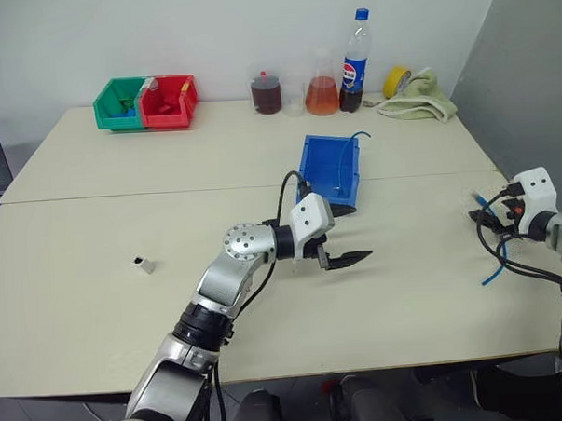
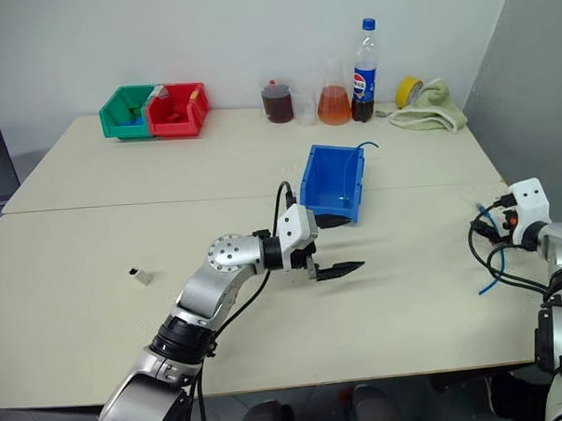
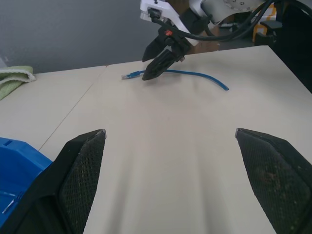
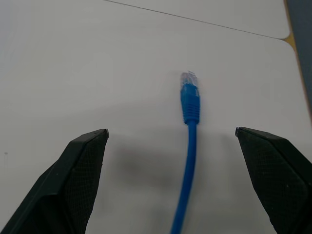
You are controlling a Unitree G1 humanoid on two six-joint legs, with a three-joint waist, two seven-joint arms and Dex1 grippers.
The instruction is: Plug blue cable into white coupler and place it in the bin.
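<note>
**Both grippers open, nothing held**

Right gripper [image 4: 170, 180] sits at the right edge of the head view, fingers spread wide, hovering over the blue cable [image 4: 189, 146], which lies flat on the table [image 1: 406, 289]; its clear plug shows between the fingers. Left gripper [image 1: 344, 260] at frame centre, fingers apart, empty, just below the bin [image 1: 330, 169]. The white coupler [image 1: 145, 265] lies alone at centre left, well apart from both.
</note>
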